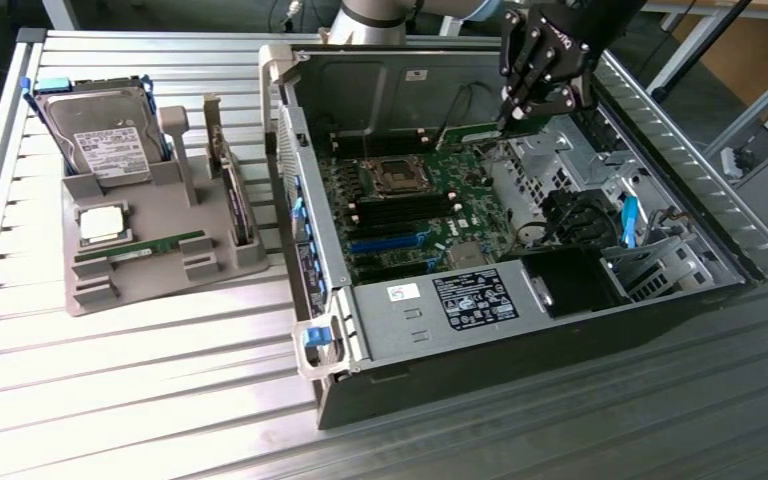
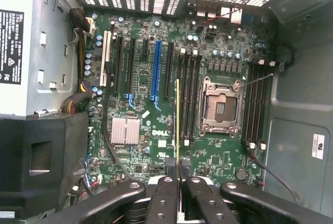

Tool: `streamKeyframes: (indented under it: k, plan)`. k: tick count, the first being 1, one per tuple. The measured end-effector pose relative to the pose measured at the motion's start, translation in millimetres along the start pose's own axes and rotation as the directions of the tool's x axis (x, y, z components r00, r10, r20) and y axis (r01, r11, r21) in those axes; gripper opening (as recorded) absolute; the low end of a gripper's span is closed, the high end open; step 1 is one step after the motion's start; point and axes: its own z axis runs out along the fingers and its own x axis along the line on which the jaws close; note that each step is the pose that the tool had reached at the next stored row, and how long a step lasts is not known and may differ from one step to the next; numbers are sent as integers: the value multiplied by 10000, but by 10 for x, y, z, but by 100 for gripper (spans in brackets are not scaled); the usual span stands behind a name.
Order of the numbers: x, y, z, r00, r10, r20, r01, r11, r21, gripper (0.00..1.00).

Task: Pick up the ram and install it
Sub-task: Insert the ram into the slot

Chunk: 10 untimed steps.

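While in one pincer, one ram

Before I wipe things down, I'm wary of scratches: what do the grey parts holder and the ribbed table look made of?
Grey moulded parts holder: matt, uniform grey with blocky slots, probably plastic. Ribbed silver table: bright glare along its ridges, likely bare metal, perhaps aluminium.

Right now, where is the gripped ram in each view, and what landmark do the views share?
Exterior view: ram in the gripper, above the motherboard's far edge.
Wrist view: ram edge-on, a thin strip from the gripper over the slots beside the CPU socket.
Shared landmark: CPU socket.
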Motion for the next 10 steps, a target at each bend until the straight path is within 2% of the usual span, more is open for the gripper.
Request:
streamKeyframes:
  k: [10]
  plan:
    - [4, -1, 37, 10000, 0, 0, 0, 10000, 0, 11]
